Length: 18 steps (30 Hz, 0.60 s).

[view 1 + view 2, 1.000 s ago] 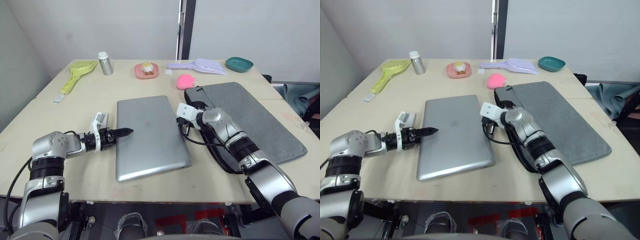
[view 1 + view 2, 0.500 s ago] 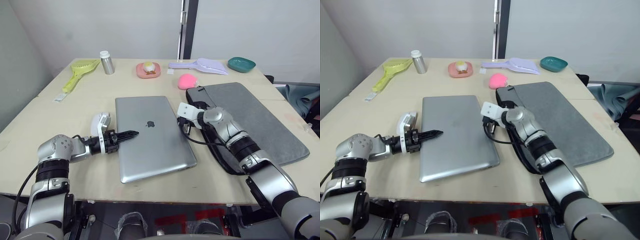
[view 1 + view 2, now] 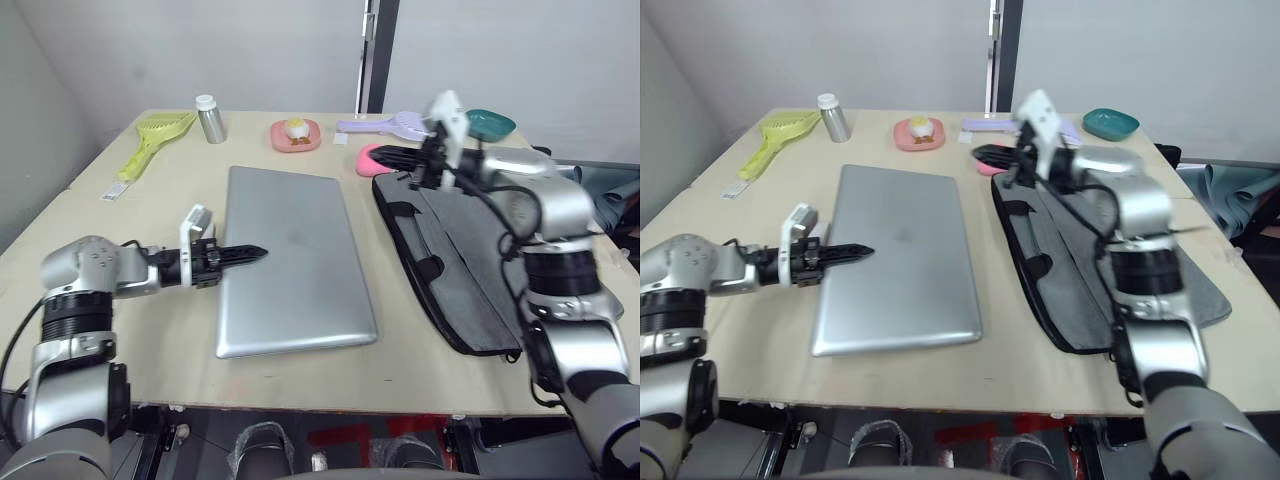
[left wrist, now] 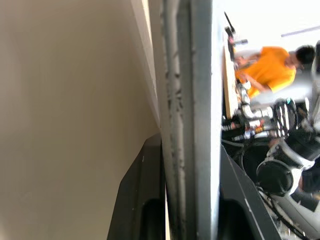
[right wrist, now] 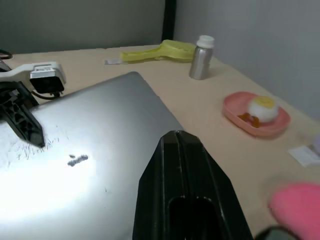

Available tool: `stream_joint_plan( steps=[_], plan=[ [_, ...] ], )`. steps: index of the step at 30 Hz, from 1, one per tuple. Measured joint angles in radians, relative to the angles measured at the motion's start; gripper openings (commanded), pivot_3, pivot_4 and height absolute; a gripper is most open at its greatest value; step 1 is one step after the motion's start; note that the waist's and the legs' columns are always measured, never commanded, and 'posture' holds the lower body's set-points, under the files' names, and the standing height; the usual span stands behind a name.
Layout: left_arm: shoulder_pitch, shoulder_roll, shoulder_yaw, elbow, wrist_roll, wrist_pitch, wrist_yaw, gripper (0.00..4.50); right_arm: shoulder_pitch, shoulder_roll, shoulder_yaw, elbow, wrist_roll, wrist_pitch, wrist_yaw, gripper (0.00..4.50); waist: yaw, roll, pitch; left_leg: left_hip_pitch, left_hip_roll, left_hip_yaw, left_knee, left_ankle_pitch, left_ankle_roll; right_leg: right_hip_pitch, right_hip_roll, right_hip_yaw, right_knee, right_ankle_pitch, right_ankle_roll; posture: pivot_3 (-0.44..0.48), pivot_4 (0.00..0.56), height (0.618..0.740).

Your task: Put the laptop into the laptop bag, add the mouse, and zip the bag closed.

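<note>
Laptop (image 3: 290,262) is held up mid-desk, left gripper (image 3: 245,254) pinching its 9 o'clock edge, probably to steer it toward the laptop bag (image 3: 470,250) at 3 o'clock. Right gripper (image 3: 385,154), fingers pressed together, hovers over bag's far end.

A pale wooden table (image 3: 300,400) fills the room's middle. Behind it, at twelve o'clock, plain light-grey walls (image 3: 200,50) meet at a dark vertical post (image 3: 373,55).
</note>
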Motion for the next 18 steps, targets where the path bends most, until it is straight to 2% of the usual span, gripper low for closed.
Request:
stream_joint_plan(
  steps=[3,6,8,11,12,15,18],
  plan=[
    [0.041,0.063,0.04,-0.016,-0.08,0.0,0.022,0.46,0.197,-0.105,-0.152,-0.177,0.096,0.18,-0.031,1.47,0.009,0.0,0.0,-0.001,0.0,-0.001,0.0,-0.002,-0.003,0.0,0.0,-0.001,-0.002,0.0,0.0,0.0,0.15,0.74],
    [0.081,0.134,0.045,-0.059,-0.139,0.0,0.033,0.46,0.286,-0.153,-0.315,-0.325,0.186,0.351,-0.088,2.5,0.006,0.001,0.001,0.0,0.0,-0.001,0.0,-0.005,-0.009,0.0,0.0,0.0,0.0,0.0,0.0,0.0,0.15,0.74],
    [0.084,0.146,0.042,-0.065,-0.166,0.0,0.045,0.46,0.316,-0.181,-0.401,-0.42,0.248,0.434,-0.116,3.22,0.007,0.001,0.001,0.002,0.0,-0.001,0.0,-0.004,-0.01,0.001,0.0,0.0,0.002,-0.006,-0.01,0.0,0.15,0.74],
    [0.083,0.147,0.035,-0.038,-0.174,0.0,0.067,0.46,0.415,-0.197,-0.5,-0.505,0.315,0.537,-0.141,4.27,0.008,0.001,0.001,0.006,0.0,-0.001,0.001,-0.003,-0.01,0.006,-0.001,0.001,0.003,-0.006,-0.01,0.0,0.15,0.74],
    [0.081,0.146,0.034,-0.023,-0.174,0.0,0.075,0.46,0.45,-0.2,-0.522,-0.521,0.334,0.563,-0.148,4.44,0.008,0.001,0.001,0.006,0.0,-0.001,0.002,-0.003,-0.01,0.005,-0.002,0.001,0.004,-0.006,-0.01,0.0,0.15,0.74],
    [0.055,0.139,0.014,-0.003,-0.176,0.0,0.088,0.46,0.523,-0.216,-0.551,-0.564,0.377,0.606,-0.167,4.44,0.009,0.001,0.001,0.006,-0.001,-0.001,0.003,-0.001,-0.009,0.005,-0.002,0.001,0.006,-0.005,-0.009,0.0,0.15,0.74],
    [0.016,0.095,-0.014,-0.003,-0.179,0.0,0.108,0.46,0.521,-0.211,-0.495,-0.595,0.386,0.64,-0.241,4.44,0.013,0.002,0.001,0.007,-0.002,-0.001,0.005,-0.001,-0.009,0.006,-0.003,0.001,0.007,-0.005,-0.009,0.0,0.15,0.74]
  ],
)
